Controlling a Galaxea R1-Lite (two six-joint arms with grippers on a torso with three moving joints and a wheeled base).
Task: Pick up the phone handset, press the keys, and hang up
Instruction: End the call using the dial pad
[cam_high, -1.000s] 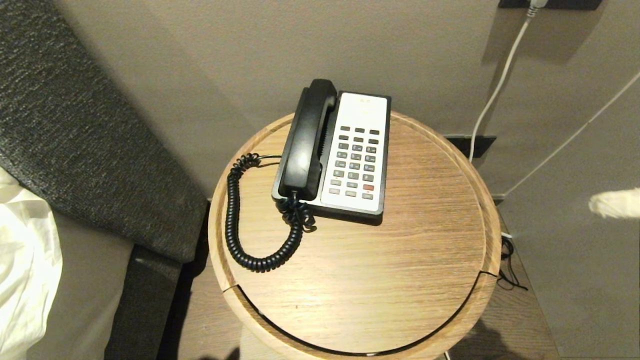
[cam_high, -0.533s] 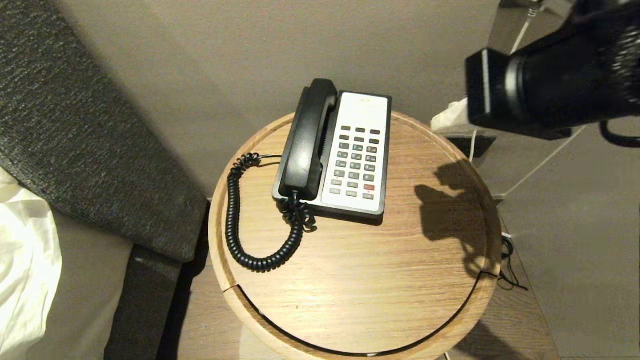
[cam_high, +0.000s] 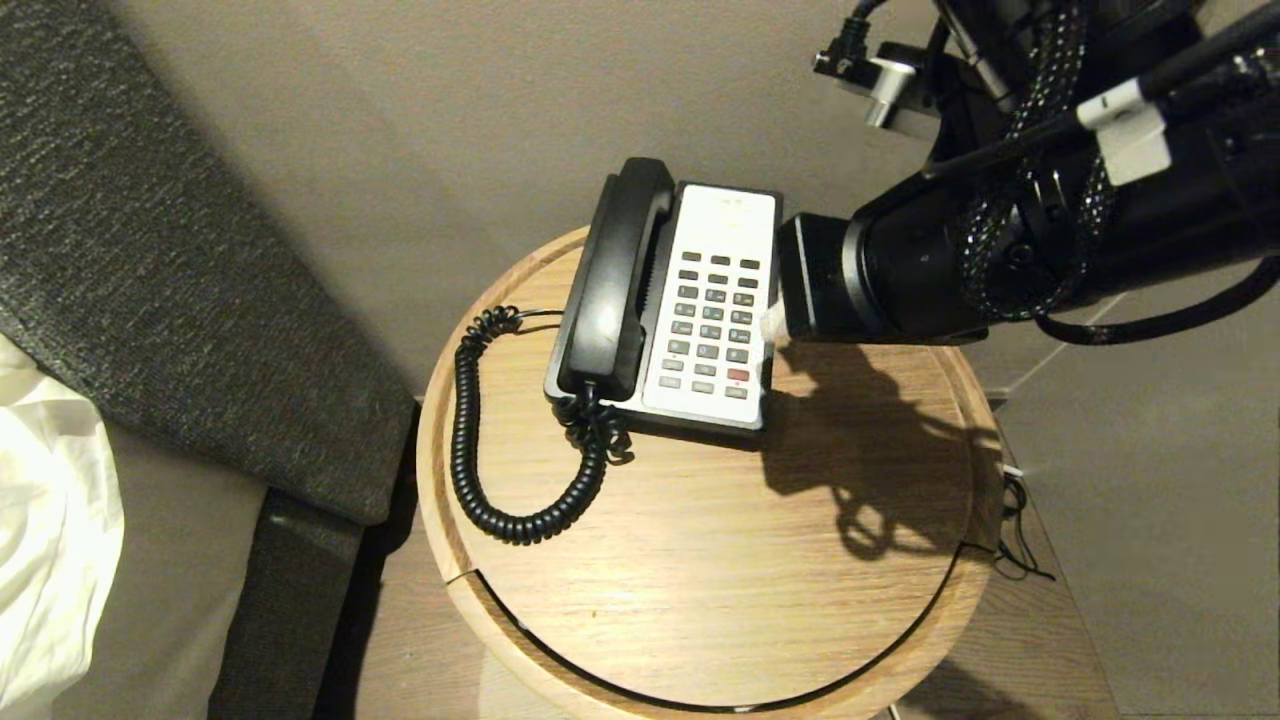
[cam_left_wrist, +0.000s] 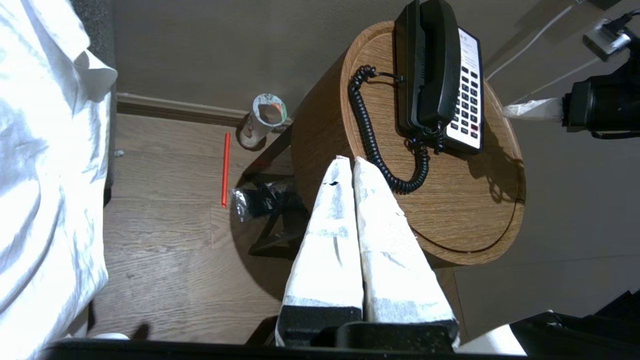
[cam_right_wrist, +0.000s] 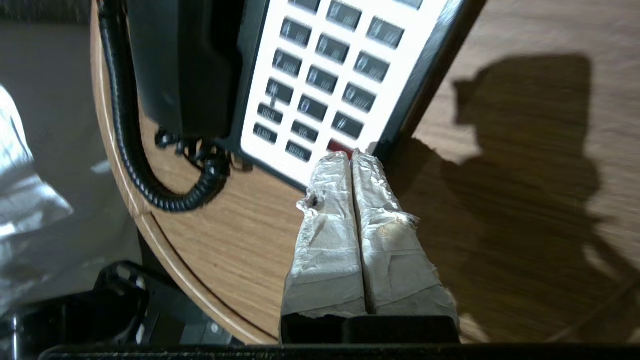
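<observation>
**Handset still cradled, both grippers empty**

phone handset (cam_high: 612, 285) sits in the left side of the phone base (cam_high: 715, 300), toward the far edge of the round table (cam_high: 800, 560). Rigid glossy plastic, probably light but slick; best grip looks like across the narrow mid-shaft, not the fat ends. Coiled cord (cam_high: 480, 450) loops toward the table's left edge and will likely tug back on lift.

right gripper (cam_right_wrist: 352, 157): fingers pressed together, tips over the base's near right corner by the red key. left gripper (cam_left_wrist: 350, 162): fingers pressed together, off the table's near left edge.

Head view: right arm hides its fingers and the table's far right edge. Key labels unreadable.
</observation>
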